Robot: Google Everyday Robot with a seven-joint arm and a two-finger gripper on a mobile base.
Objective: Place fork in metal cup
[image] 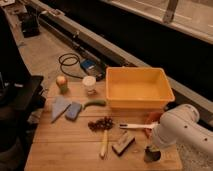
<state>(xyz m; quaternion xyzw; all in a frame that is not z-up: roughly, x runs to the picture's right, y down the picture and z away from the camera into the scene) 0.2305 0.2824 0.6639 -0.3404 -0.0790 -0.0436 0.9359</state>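
Your tool (152,148) sat clenched right over the metal cup (152,154), near the yellow bin (137,89), probably lined up to drop the fork, which I couldn't spot.

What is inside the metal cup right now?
Only a dark interior shows in the metal cup, low on the table's right. The white arm hangs right above it and covers the gripper, which is shut. No fork is visible in the cup; the arm hides part of its mouth.

Dim, warm light, soft focus throughout.
Yellow bin (135,90) glows brightest; floor and upper background sink into shadow, the gripper (152,150) perhaps lost in murky blur beneath the arm.
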